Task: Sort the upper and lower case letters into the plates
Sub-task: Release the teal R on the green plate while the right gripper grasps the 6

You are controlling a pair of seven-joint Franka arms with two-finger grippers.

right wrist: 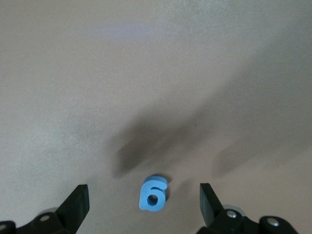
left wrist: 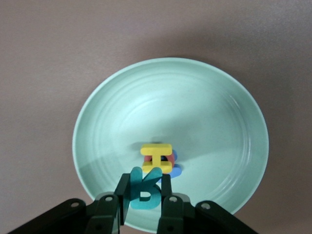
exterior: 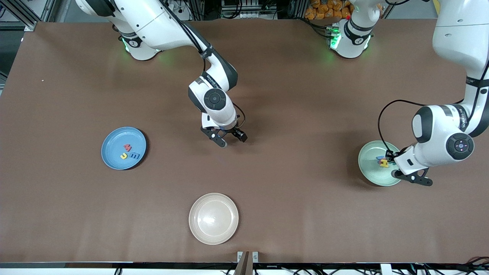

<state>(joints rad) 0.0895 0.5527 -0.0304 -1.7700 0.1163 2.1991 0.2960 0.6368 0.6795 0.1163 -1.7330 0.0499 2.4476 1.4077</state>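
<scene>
1. Over the mint green plate (left wrist: 122, 112), the left gripper (left wrist: 145, 192) is pinched tight on a teal letter (left wrist: 144, 191), above a yellow letter (left wrist: 157, 157) lying in it.
2. Mid-table, the right gripper (right wrist: 144, 204) hangs with jaws spread wide, holding nothing, straddling a blue letter (right wrist: 153, 193) on the table.
3. The sky blue plate (exterior: 114, 141), toward the right arm's end, holds three letters.

**Colours on the brown table**

The table (exterior: 290, 114) is plain brown. One plate (exterior: 114, 145) is blue, one (left wrist: 204, 97) is mint green, one (exterior: 213, 218) is cream. Letters: teal (left wrist: 144, 194), yellow (left wrist: 156, 157), light blue (right wrist: 153, 194).

Cream plate (exterior: 213, 218) — brown table (exterior: 290, 114)
</scene>
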